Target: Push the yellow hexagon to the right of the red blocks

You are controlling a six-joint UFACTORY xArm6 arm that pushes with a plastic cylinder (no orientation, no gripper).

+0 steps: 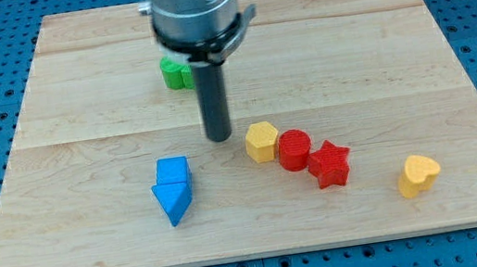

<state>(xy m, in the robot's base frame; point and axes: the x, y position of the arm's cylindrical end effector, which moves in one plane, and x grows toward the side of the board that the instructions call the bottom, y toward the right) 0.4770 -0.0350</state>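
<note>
The yellow hexagon [262, 140] lies near the board's middle, touching the left side of the red cylinder [295, 150]. The red star [329, 163] sits just right of and below the cylinder, touching it. My tip [219, 137] rests on the board a short way left of the yellow hexagon, with a small gap between them. The rod rises from it to the grey arm body at the view's top.
A blue block [172, 171] and a blue triangle [173, 199] sit together at lower left. A green block [177, 73] is partly hidden behind the rod. A yellow heart [417, 174] lies at lower right. The wooden board [75, 100] ends near the view's bottom.
</note>
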